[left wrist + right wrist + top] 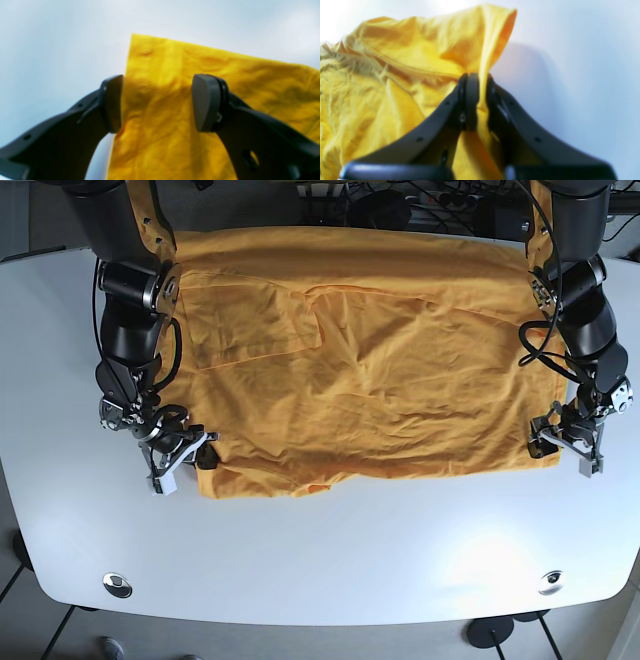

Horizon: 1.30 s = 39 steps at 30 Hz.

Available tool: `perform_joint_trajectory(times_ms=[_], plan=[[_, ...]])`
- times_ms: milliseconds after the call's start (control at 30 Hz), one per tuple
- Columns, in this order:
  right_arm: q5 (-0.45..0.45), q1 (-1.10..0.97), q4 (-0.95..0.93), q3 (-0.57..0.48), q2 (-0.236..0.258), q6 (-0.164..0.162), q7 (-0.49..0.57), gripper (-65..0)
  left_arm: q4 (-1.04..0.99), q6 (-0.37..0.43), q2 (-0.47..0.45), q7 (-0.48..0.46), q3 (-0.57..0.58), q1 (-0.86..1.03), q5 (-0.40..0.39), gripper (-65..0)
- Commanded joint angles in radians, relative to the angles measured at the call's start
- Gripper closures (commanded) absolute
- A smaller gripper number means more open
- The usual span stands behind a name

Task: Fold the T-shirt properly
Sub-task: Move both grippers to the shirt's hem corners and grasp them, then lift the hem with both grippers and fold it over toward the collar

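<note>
Where the white table (330, 570) fills most of the base view, the right gripper (182, 455) pinches the near corner of the yellow T-shirt (370, 370) spread across it, the left gripper (572, 442) stands wide apart over the other near corner, cables (420, 200) behind.

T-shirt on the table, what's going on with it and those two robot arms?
A two-armed robot is working on folding a yellow T-shirt that is spread across a white table. The right pincer is shut on a fold of fabric at one near corner of the shirt. The left pincer is open, its fingers on either side of the shirt's edge at the other near corner, not yet gripping. The shirt is mostly flat but wrinkled, with one sleeve already turned in.
</note>
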Motion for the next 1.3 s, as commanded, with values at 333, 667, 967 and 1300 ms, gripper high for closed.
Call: perform_joint_trajectory(times_ms=[333, 667, 967, 1300], plan=[[-0.009, 0.022, 0.015, 0.001, 0.006, 0.001, -0.001, -1.9, 0.008, -0.004, 0.017, -0.015, 0.042, -0.018, 0.01, -4.0], [-0.009, -0.085, 0.446, -0.004, -0.026, 0.001, -0.169, -1.6, 0.286, -0.124, 0.026, 0.019, 0.011, 0.031, 0.039, 0.0], [-0.007, -0.261, 0.885, 0.001, -0.029, 0.001, -0.375, -1.6, 0.728, -0.155, 0.138, 0.217, -0.098, 0.192, 0.039, 0.0], [0.231, -0.636, 1.277, 0.056, -0.031, 0.001, -0.581, -1.6, 0.944, -0.155, 0.169, 0.258, -0.177, 0.424, 0.037, 0.0]])
